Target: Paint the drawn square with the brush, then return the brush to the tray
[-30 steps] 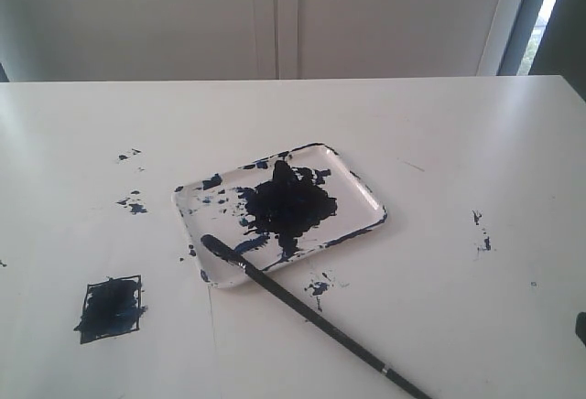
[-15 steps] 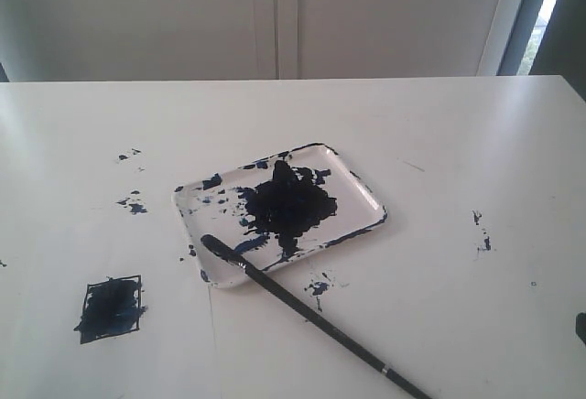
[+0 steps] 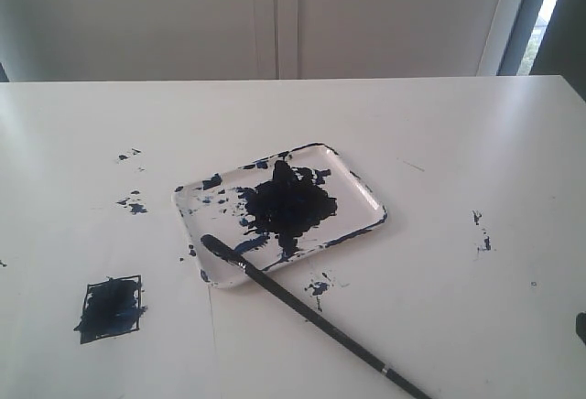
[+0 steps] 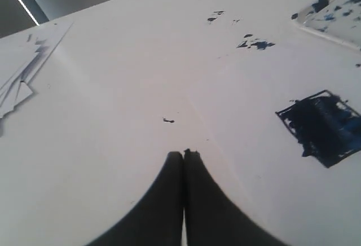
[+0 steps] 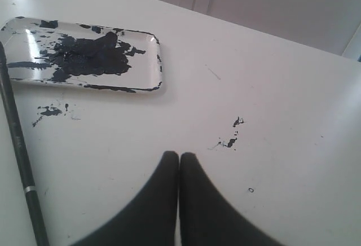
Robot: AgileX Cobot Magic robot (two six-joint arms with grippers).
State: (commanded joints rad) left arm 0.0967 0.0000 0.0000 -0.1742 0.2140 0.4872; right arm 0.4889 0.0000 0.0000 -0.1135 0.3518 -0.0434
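While my left gripper (image 4: pixel 184 154) and my right gripper (image 5: pixel 179 156) both have their fingers pressed tight together with nothing in them, the big white table (image 3: pixel 439 143) lies under them. The tray (image 3: pixel 359 194) sits out in front of my right gripper, well apart from it, with a big black-blue blob of paint in its middle. The brush (image 3: pixel 311 312) is long and black. Its dark tip rests on a corner of the tray, and its handle lies flat on the table, off to one side of my right gripper and not touching it. The square (image 3: pixel 110 307) is out in front of my left gripper, closer to it than the tray is, and it is filled in with dark blue paint. Small paint spots (image 3: pixel 135 205) dot the table near both grippers.
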